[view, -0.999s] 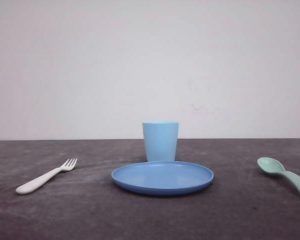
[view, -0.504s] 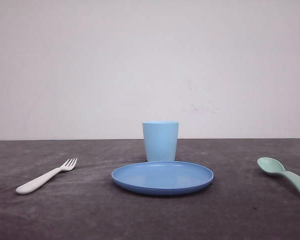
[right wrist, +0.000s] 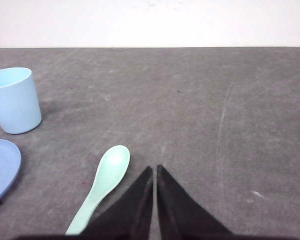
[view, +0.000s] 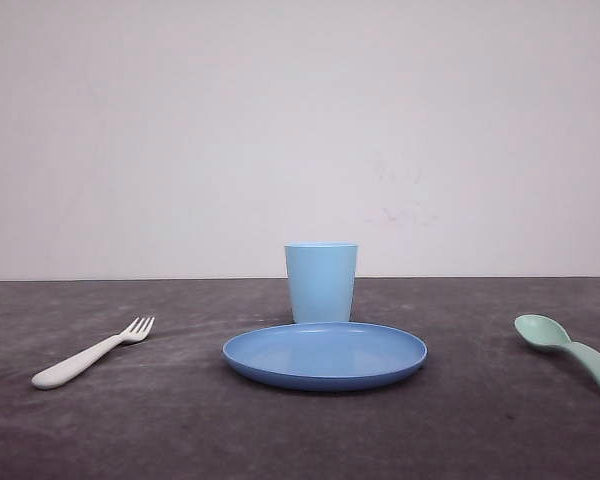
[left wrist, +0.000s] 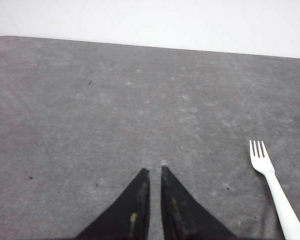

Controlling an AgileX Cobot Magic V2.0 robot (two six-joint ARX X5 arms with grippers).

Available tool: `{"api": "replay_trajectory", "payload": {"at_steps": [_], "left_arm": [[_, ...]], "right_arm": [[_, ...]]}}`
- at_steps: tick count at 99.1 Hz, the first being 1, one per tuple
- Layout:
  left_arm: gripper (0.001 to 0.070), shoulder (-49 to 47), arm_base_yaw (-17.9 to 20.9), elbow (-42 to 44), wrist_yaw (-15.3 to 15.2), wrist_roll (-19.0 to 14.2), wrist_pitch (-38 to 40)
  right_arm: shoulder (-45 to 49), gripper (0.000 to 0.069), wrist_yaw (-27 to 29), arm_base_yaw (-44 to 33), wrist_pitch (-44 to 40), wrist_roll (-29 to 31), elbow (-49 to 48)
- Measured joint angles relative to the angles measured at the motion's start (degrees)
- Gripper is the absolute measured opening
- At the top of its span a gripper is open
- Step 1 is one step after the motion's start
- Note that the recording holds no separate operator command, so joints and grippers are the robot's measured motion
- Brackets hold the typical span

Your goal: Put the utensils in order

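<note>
A white fork (view: 90, 355) lies on the dark table at the left, tines toward the back. In the left wrist view the fork (left wrist: 275, 187) lies off to one side of my left gripper (left wrist: 153, 171), which is shut with nothing in it above bare table. A mint-green spoon (view: 570, 352) lies at the right edge of the front view, bowl toward the back. In the right wrist view the spoon (right wrist: 102, 185) lies close beside my right gripper (right wrist: 154, 168), which is shut and holds nothing; the spoon's handle end passes behind one finger.
A round blue plate (view: 325, 355) sits at the table's centre with a light blue cup (view: 321, 282) standing just behind it. The cup (right wrist: 12, 100) and the plate's rim (right wrist: 5, 167) also appear in the right wrist view. A white wall backs the table.
</note>
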Motion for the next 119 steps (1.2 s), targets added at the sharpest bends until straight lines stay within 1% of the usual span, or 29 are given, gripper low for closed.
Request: {"api": "replay_trajectory", "payload": {"at_steps": [102,106,110,115,119], "left_arm": [[0.0014,0.0,0.0,0.0,0.0,-0.02,0.07],[0.0014,0.0,0.02,0.0,0.04,-0.5,0.22],[0.0014,0.0,0.02,0.0,0.42,-1.66,1.01],[0.0014,0.0,0.02,0.0,1.86,-3.63,3.5],[0.0014,0.0,0.02,0.02,3.58,-4.94,6.14]], "right_arm": [[0.0,0.0014,-0.04,0.0,0.02,0.39,0.0],[0.0,0.0014,-0.02,0.0,0.09,0.83,0.0],[0.0,0.0014,-0.04,0.0,0.52,1.66,0.0],[0.0,0.0014,-0.09,0.0,1.42,3.08,0.04],[0.0,0.0014,-0.35,0.0,1.49,4.28,0.44]]}}
